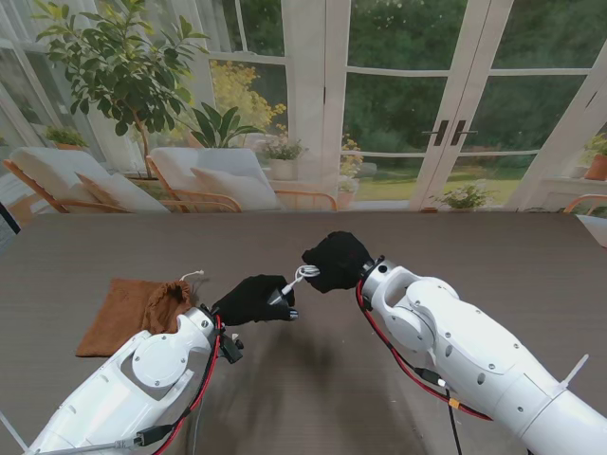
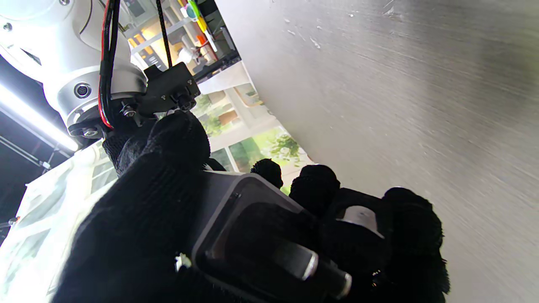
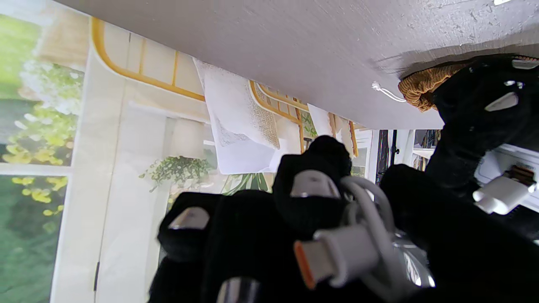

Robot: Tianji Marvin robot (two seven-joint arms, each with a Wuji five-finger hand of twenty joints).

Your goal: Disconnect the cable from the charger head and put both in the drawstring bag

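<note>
My left hand is shut on the dark grey charger head, held well above the table. Its metal prongs stick out past my fingers. My right hand, a little farther from me and to the right, is shut on the coiled white cable. A loose orange-tipped plug lies in that palm. The cable's other plug sits at the charger's port; whether it is seated I cannot tell. The brown drawstring bag lies flat at the left, its white cord trailing.
The grey table stretches wide to the right and toward the far edge. Beyond that edge stand lounge chairs, potted plants and glass doors. My right forearm crosses the near right part of the table.
</note>
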